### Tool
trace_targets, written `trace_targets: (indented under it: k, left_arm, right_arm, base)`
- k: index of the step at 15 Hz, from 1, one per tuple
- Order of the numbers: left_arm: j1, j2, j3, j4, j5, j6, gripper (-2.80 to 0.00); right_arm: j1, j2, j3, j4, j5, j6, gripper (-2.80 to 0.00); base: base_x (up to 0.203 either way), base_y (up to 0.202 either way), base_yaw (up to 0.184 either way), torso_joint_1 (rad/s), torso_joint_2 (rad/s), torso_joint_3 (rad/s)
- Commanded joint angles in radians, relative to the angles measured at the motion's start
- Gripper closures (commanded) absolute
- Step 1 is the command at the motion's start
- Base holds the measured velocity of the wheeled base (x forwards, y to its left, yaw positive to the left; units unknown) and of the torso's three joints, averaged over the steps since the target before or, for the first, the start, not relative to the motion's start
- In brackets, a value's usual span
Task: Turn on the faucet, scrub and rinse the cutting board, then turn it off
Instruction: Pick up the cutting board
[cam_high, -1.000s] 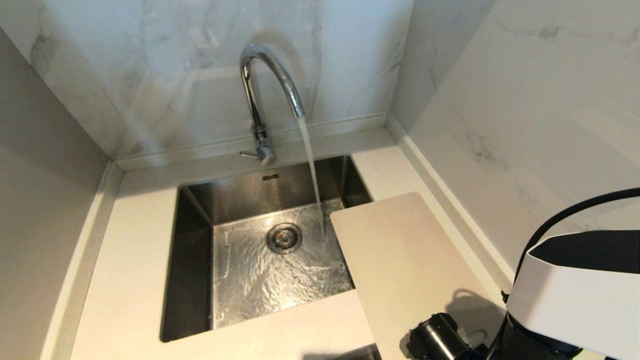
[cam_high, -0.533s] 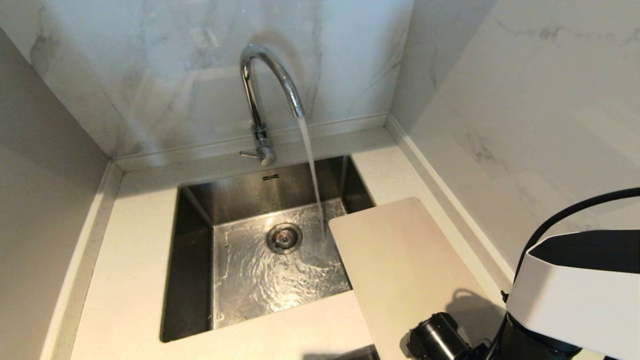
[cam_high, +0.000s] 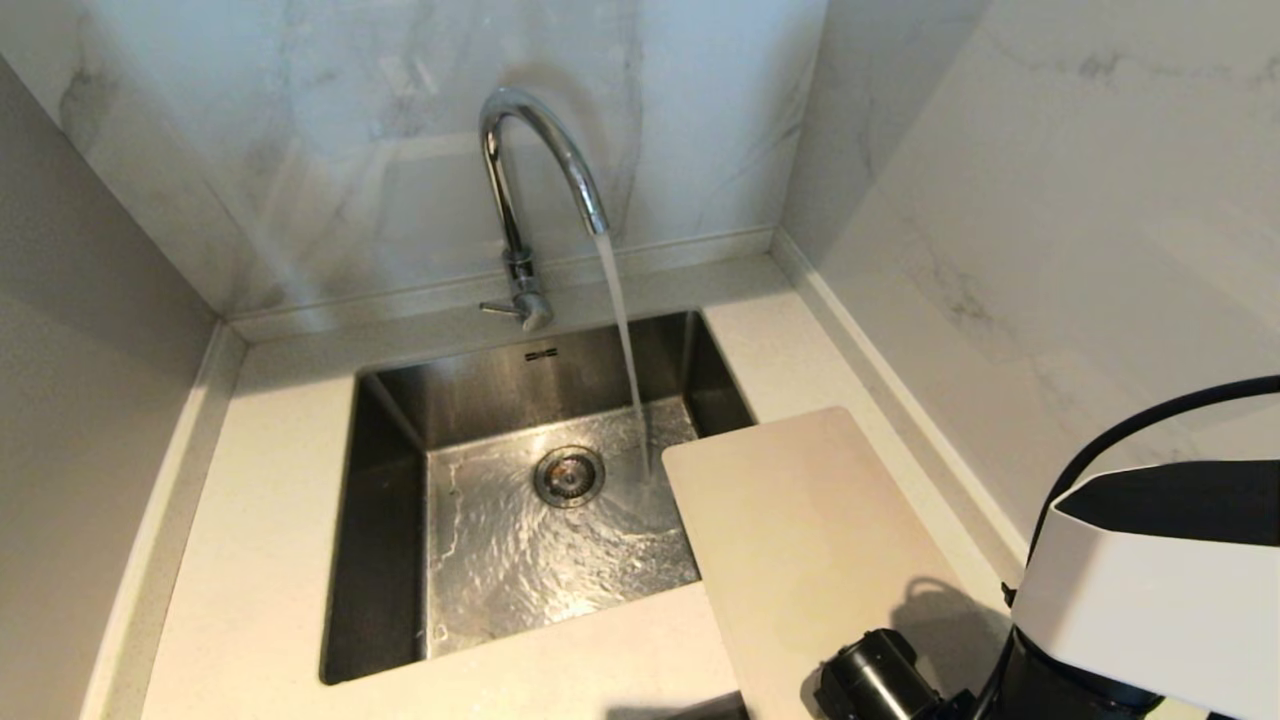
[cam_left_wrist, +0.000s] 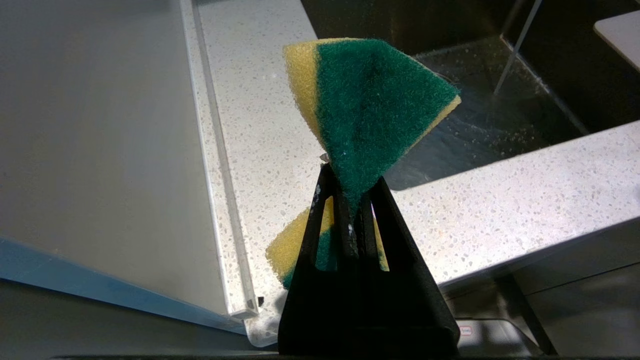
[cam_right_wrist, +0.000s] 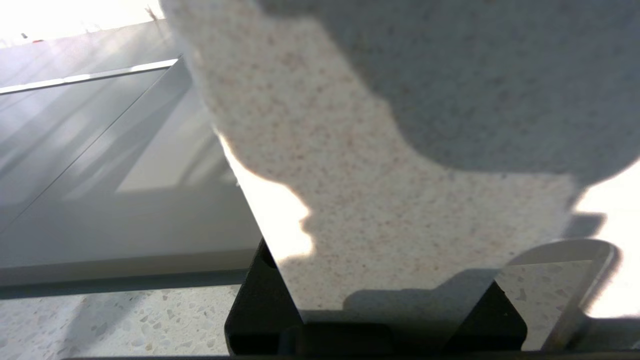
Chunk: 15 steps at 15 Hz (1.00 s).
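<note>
Gripping the cutting board between its fingers, the right hand must next carry it forward under the faucet.

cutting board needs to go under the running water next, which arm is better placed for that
Right. The right gripper sits at the near edge of the cutting board, which lies beside the stream from the faucet. The left gripper is shut on the sponge, over the counter away from the board.

speckled countertop (sink inset) bears the cutting board.
</note>
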Motion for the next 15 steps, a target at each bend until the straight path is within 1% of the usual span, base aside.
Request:
trace_targets:
  k: [1, 5, 15]
  left_arm:
    - [0.0, 0.0, 0.002, 0.0, 0.0, 0.0, 0.0]
    - [0.0, 0.0, 0.002, 0.0, 0.0, 0.0, 0.0]
    - [0.0, 0.0, 0.002, 0.0, 0.0, 0.0, 0.0]
  right_arm:
    - [0.0, -0.021, 0.003, -0.005, -0.002, -0.007, 0.0]
    - [0.003, -0.099, 0.007, -0.003, -0.012, -0.007, 0.0]
    - [0.01, -0.295, 0.073, 0.003, -0.022, -0.006, 0.0]
  base:
    - [0.0, 0.0, 0.0, 0.0, 0.0, 0.0]
    - [0.0, 0.0, 0.0, 0.0, 0.0, 0.0]
    - [0.0, 0.0, 0.0, 0.0, 0.0, 0.0]
